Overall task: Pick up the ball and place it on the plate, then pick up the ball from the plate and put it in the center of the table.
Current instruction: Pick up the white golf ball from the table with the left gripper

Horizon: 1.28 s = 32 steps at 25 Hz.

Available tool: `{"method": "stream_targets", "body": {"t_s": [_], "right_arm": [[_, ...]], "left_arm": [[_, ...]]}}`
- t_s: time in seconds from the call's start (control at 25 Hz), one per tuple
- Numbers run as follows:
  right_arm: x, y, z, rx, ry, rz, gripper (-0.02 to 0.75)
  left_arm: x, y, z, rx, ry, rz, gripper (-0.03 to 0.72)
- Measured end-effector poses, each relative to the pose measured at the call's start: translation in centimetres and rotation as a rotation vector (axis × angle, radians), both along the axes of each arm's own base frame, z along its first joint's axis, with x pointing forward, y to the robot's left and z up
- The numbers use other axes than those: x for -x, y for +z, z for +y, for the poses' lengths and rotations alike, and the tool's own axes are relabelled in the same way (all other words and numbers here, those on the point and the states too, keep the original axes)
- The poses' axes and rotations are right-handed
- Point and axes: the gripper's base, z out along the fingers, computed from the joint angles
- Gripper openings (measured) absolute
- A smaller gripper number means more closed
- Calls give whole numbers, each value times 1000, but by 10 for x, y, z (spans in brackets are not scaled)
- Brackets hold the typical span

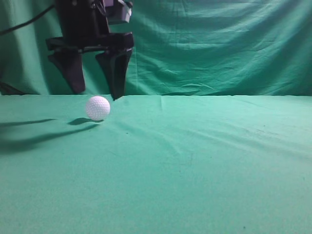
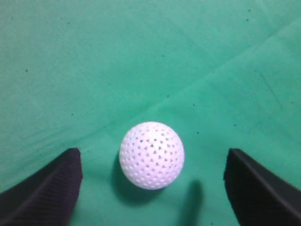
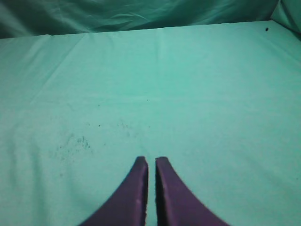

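Note:
The white dimpled golf ball (image 1: 97, 107) rests on the green cloth table (image 1: 195, 161) at the left. My left gripper (image 1: 97, 92) hangs open just above and behind it, one finger on each side. In the left wrist view the ball (image 2: 151, 155) lies between the spread fingers of my left gripper (image 2: 153, 165), touching neither. My right gripper (image 3: 151, 160) shows only in the right wrist view, its fingers shut and empty over bare cloth. No plate shows in any view.
A draped green cloth backdrop (image 1: 219, 44) hangs behind the table's far edge. Arm shadows fall on the cloth at the far left (image 1: 29, 139). The table cloth (image 3: 188, 94) has slight wrinkles and small dark specks.

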Motion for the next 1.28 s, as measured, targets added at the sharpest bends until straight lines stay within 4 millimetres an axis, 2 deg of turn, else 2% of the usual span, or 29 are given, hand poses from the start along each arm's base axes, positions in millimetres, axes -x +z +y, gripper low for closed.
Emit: {"method": "stream_targets", "body": {"t_s": [0.08,0.24,0.28,0.56,0.72,0.76,0.92,1.08,1.2,1.28], "right_arm": [[0,0,0,0,0,0,49],[0,0,0,0,0,0,49],[0,0,0,0,0,0,49],[0,0,0,0,0,0,49],[0,0,0,0,0,0,49],[0,0,0,0,0,0,49],[0,0,0,0,0,0,49],[0,0,0,0,0,0,49],[0,0,0,0,0,0,49],[0,0,0,0,0,0,49]], "left_arm": [[-2,-7,-1,-5,0,10,565],[-4,-19,-2,-15,0,28,573],[-5,-22,-3,-17,0,32,532],[-10,-31,-5,-4,0,11,547],[-10,-34,-5,-7,0,17,326],[-10,-34,-5,-7,0,17,298],[-11,-32,-6,-12,-3,20,304],[-13,-12,-7,-22,-5,37,304],[-7,22,-4,-12,-5,9,304],[3,52,3,-1,-6,-23,304]]}}
